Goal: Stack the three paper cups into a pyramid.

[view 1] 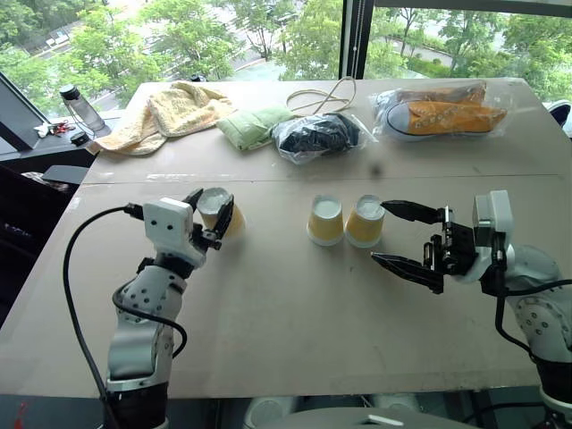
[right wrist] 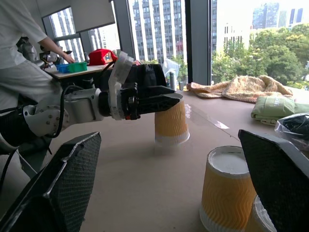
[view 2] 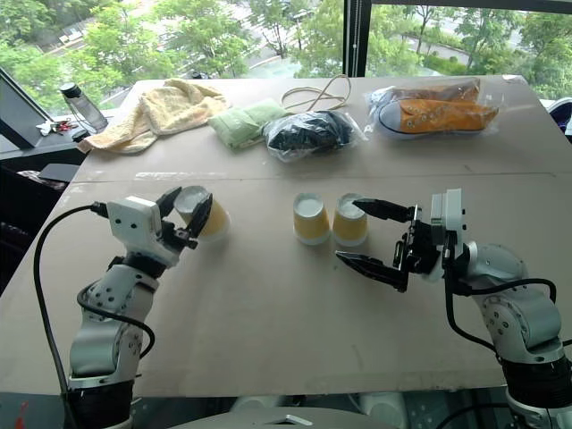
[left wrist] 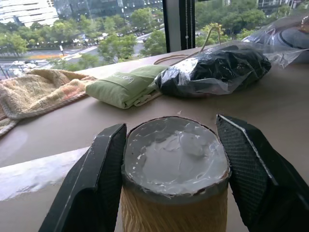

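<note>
Tan table (view 1: 268, 313), left claw (view 1: 214, 214) gripping cup (view 1: 217, 207) (upside-down)

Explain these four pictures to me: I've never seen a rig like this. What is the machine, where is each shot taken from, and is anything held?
This is a humanoid robot with two arms, each ending in a two-fingered black end effector. Two pictures come from cameras in its head, looking down over a tan table. The other two come from cameras on each wrist, looking along that arm's fingers.

The left end effector is shut on one upside-down paper cup. Two more cups stand upside down side by side mid-table, and the right end effector is open beside them.

Along the far edge lie a yellow towel, a green cloth, a bagged dark item, a cord and bagged orange shoes. A person shows in the right wrist view.
</note>
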Robot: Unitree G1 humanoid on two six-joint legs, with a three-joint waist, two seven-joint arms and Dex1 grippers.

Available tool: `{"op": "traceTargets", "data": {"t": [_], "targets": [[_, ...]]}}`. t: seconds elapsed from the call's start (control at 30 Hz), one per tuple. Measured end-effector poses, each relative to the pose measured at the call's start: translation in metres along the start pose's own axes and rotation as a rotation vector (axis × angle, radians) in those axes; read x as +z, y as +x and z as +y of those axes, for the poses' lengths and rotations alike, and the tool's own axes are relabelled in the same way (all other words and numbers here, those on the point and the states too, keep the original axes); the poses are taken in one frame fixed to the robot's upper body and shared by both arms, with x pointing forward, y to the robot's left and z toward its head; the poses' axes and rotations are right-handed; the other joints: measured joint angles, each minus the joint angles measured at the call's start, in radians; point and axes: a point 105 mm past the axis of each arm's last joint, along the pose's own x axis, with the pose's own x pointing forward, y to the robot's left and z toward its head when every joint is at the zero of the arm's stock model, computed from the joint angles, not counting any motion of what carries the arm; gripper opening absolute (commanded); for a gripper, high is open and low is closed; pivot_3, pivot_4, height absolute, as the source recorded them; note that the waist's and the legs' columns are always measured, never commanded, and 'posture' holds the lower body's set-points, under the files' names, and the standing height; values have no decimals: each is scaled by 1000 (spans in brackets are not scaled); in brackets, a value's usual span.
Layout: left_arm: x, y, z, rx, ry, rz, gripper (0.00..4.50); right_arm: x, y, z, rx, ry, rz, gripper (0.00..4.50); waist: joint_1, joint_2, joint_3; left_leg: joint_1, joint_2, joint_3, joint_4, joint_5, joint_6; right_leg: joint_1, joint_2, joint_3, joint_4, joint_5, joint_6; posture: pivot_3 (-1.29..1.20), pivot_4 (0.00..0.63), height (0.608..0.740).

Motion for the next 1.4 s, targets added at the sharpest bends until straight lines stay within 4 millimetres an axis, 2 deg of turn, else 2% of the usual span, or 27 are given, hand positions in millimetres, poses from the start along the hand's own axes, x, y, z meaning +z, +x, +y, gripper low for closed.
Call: {"op": "traceTargets", "data": {"t": [0.1,0.2,0.37,0.57,0.77,1.0,1.4], "targets": [[33,26,-10,-104,-100,-99,2394,0,-8,-10,-48,-12,3,4500,-3,0,0,-1,0,1,4,0,0,0,0,-2,0,1,1,0,150,740],[62,45,-34,-316,-197,-137,2394,3,-18,-20,-96,-27,17,4500,-9,0,0,-3,-1,1,6,0,1,-1,0,-2,0,2,2,0,150,740],[85,55,-66,-629,-243,-122,2394,4,-32,-29,-141,-47,49,4500,-15,0,0,-7,-1,-1,6,0,0,-5,1,-3,1,2,2,0,150,740],[70,56,-93,-860,-250,-42,2394,-3,-40,-30,-187,-60,82,4500,-17,0,0,-9,-1,-1,9,0,0,-5,0,-3,1,2,2,0,150,740],[61,63,-119,-976,-267,-44,2394,-7,-49,-31,-241,-49,94,4500,-8,0,0,-9,-1,-1,11,0,0,-5,1,-3,1,3,2,0,150,740],[64,84,-130,-974,-206,-88,2394,-11,-53,-32,-282,-54,110,4500,-9,0,0,-10,-1,0,12,0,0,-5,1,-3,1,4,3,0,150,740],[55,88,-142,-1014,-201,-83,2394,-9,-54,-32,-304,-70,108,4500,-9,0,0,-10,-1,0,13,0,0,-5,1,-3,1,5,4,0,150,740]]}}
